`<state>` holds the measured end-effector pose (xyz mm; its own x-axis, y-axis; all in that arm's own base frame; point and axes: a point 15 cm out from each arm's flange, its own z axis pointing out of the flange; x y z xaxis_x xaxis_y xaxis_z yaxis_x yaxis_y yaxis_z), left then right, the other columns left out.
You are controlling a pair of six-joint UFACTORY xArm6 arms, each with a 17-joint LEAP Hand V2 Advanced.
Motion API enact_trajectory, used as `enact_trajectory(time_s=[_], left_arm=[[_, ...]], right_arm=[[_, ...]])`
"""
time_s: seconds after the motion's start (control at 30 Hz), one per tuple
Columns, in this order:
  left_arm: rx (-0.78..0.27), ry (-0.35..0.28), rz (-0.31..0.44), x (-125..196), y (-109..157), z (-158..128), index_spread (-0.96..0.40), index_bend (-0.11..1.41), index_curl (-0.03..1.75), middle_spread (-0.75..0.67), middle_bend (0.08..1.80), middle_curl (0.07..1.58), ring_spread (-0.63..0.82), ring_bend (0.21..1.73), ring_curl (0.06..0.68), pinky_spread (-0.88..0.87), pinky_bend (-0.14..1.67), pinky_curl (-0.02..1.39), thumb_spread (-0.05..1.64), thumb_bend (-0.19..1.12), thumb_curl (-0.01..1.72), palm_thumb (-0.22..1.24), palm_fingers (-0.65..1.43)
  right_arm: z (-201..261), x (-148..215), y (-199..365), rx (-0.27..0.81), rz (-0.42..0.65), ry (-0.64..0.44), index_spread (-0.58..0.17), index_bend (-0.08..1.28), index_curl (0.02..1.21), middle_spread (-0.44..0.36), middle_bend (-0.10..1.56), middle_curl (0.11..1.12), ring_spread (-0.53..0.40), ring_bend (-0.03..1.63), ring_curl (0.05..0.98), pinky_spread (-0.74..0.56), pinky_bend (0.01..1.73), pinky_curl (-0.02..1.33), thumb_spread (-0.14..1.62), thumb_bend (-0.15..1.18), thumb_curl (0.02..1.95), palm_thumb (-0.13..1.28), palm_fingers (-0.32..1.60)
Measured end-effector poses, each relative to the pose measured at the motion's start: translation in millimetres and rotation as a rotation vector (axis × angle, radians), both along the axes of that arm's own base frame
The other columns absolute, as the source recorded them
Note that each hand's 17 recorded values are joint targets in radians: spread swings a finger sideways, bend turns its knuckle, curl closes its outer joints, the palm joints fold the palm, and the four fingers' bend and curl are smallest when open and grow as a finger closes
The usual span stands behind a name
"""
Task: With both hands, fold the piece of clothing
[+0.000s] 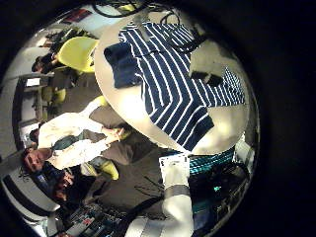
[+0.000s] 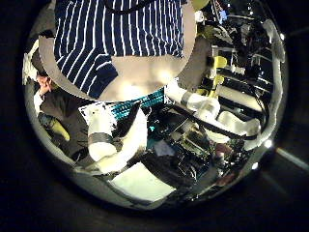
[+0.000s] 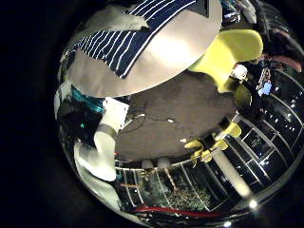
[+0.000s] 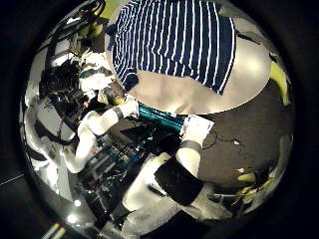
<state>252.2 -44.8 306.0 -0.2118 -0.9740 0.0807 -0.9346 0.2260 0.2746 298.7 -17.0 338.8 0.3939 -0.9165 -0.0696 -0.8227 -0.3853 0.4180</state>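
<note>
The right palm views show the clothing (image 3: 133, 38) (image 4: 174, 40) on the table (image 3: 180, 47).
Chairs (image 3: 228, 47) stand on the floor (image 3: 171, 114) beside the table, and one more shows in the left little finger side palm view (image 1: 74, 49). Racks of equipment (image 2: 217, 106) stand close to the table's edge.
</note>
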Motion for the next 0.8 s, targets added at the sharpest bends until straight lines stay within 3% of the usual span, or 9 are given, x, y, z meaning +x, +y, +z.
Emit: enact_trajectory(time_s=[0.2, 0.47, 0.63, 0.8], left_arm=[[-0.003, 0.026, 0.056, -4, 10, -2, -0.09, 0.16, 0.29, 0.16, 0.31, 0.39, 0.04, 1.0, 0.241, -0.03, 0.83, 0.33, 1.11, -0.02, 0.3, 0.37, 0.09], [0.022, 0.054, 0.03, -6, 9, -15, -0.1, 0.17, 0.3, 0.17, 0.3, 0.38, 0.06, 0.97, 0.235, 0.03, 0.77, 0.31, 1.11, -0.02, 0.3, 0.36, 0.08], [0.067, 0.087, 0.03, -16, 8, -36, -0.08, 0.19, 0.33, 0.2, 0.31, 0.38, 0.16, 0.91, 0.218, 0.26, 0.64, 0.28, 1.1, -0.03, 0.3, 0.34, 0.02], [0.119, 0.087, -0.024, -22, 9, -70, -0.06, 0.17, 0.33, 0.24, 0.28, 0.37, 0.26, 0.85, 0.201, 0.39, 0.59, 0.27, 1.04, -0.04, 0.28, 0.25, 0.01]], right_arm=[[0, 6, -9, 0.0, 0.013, -0.009, -0.363, 0.15, 0.27, 0.006, 0.49, 0.35, 0.032, 0.97, 0.262, 0.35, 1.14, 0.03, 1.32, -0.01, 0.28, 0.42, 0.04], [-3, 3, -15, -0.001, -0.008, 0.002, -0.359, 0.15, 0.26, 0.011, 0.48, 0.36, 0.034, 0.96, 0.262, 0.36, 1.12, 0.04, 1.32, -0.01, 0.27, 0.42, 0.06], [-7, 3, -13, 0.002, -0.02, 0.008, -0.355, 0.15, 0.25, 0.012, 0.47, 0.36, 0.034, 0.95, 0.262, 0.36, 1.1, 0.05, 1.32, -0.01, 0.27, 0.42, 0.06], [-10, 2, -11, 0.003, -0.027, 0.024, -0.354, 0.15, 0.25, 0.012, 0.47, 0.36, 0.035, 0.94, 0.262, 0.36, 1.09, 0.05, 1.32, -0.01, 0.27, 0.42, 0.07]])
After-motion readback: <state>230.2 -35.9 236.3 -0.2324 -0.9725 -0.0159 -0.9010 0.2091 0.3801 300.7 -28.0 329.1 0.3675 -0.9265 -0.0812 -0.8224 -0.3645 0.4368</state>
